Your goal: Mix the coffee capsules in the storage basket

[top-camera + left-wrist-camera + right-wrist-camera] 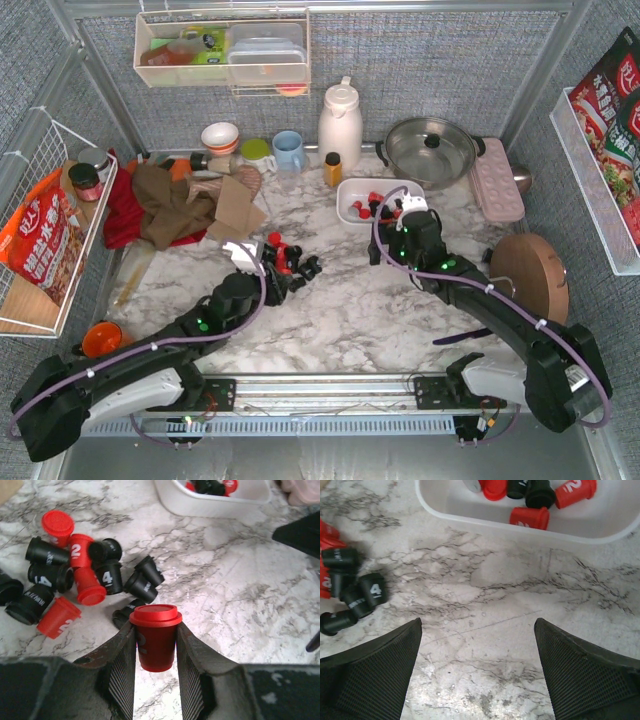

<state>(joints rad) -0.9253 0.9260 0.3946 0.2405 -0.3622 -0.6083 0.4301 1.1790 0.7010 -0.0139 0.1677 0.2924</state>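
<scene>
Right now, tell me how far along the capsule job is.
Early stage. Done: a few red and black capsules already lie in the basket. In hand: the left gripper is shut on one red capsule. Left: the pile of a dozen or so loose ones on the table. The right gripper is open and empty, near the basket.
</scene>
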